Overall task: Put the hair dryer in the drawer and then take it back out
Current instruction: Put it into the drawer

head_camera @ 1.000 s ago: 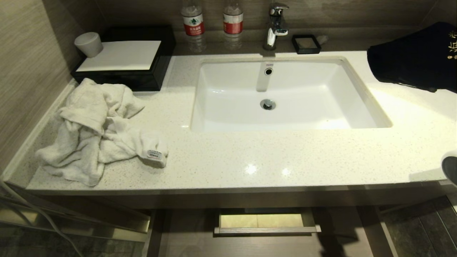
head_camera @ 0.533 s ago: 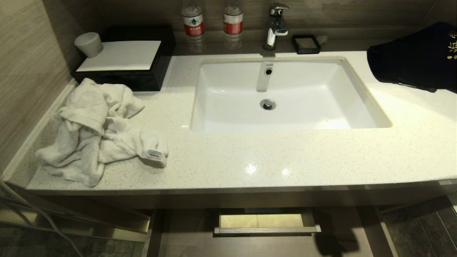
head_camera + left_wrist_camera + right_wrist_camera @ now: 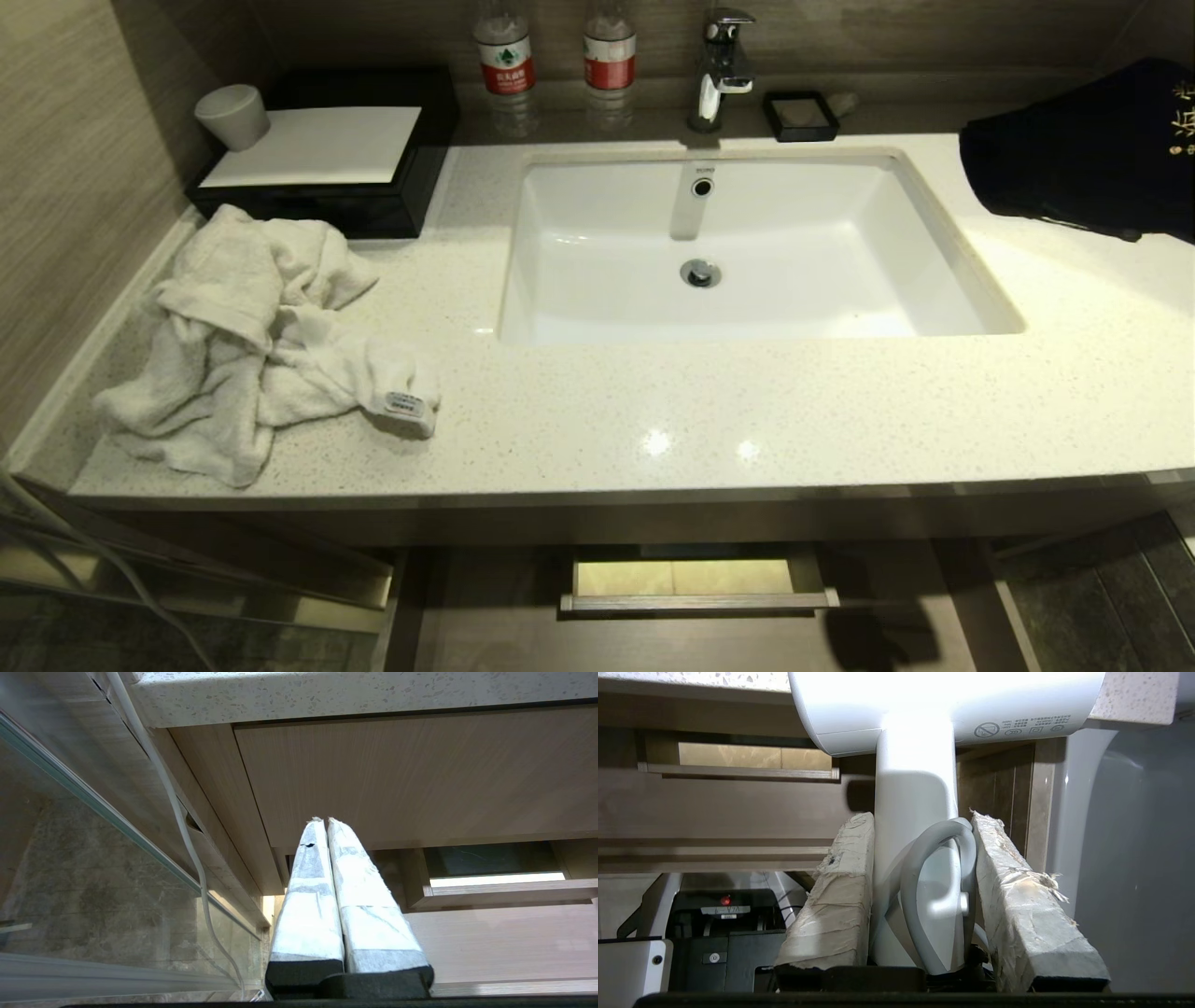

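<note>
Head view: the dark round end of the hair dryer (image 3: 920, 788) that was seen at the right edge of the countertop (image 3: 747, 420) a second ago is gone from there, and only a shadow is cast on the cabinet front below. In the right wrist view the right gripper (image 3: 920, 868) is seen clamped on the slim white handle and a loop of cord, with the barrel held in front of the counter's edge, higher than the drawer (image 3: 695, 581), which is seen pulled open. It is judged that the dryer is being lifted; the left gripper (image 3: 322, 826) is parked, fingers together, before the cabinet.
</note>
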`<state>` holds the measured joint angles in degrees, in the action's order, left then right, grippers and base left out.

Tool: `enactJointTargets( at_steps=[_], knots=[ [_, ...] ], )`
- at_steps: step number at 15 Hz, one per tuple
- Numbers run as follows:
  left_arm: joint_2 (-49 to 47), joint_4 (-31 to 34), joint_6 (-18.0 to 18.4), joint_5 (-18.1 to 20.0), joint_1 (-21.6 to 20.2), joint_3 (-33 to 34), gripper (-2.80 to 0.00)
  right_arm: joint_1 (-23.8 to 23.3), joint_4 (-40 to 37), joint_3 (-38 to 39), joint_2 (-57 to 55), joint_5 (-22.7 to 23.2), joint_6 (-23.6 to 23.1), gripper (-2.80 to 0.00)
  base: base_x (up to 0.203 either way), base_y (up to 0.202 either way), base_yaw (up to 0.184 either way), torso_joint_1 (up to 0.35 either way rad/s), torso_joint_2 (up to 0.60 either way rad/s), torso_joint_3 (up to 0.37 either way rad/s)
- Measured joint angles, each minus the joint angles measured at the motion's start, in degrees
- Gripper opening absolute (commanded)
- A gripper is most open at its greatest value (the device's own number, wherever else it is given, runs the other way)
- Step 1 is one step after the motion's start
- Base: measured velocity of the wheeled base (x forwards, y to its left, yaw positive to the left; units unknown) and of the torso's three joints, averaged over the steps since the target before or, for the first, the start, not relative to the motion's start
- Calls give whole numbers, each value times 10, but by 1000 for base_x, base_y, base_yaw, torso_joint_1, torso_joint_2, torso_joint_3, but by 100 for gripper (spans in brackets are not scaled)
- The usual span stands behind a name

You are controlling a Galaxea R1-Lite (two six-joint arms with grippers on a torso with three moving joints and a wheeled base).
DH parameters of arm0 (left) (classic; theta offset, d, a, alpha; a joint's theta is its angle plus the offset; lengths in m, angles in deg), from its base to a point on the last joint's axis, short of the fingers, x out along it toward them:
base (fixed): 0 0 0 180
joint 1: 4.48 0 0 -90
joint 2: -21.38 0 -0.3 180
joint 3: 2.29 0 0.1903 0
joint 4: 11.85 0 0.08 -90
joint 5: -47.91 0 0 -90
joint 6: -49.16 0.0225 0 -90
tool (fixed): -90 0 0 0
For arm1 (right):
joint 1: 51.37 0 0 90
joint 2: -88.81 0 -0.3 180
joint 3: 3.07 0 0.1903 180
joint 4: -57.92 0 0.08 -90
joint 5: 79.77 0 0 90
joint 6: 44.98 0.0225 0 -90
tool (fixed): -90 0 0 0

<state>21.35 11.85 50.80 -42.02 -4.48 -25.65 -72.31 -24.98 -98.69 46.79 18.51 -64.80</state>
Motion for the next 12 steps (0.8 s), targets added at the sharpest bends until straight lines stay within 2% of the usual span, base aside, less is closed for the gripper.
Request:
enactJointTargets(
  at_steps=[8,12],
  knots=[
    [0,0,0,0,0,0,-280,1,-7,56,0,10,-7,-280,0,0,0,0,0,0],
    [0,0,0,0,0,0,-280,0,53,102,-3,14,-1,-280,0,0,0,0,0,0]
  ],
)
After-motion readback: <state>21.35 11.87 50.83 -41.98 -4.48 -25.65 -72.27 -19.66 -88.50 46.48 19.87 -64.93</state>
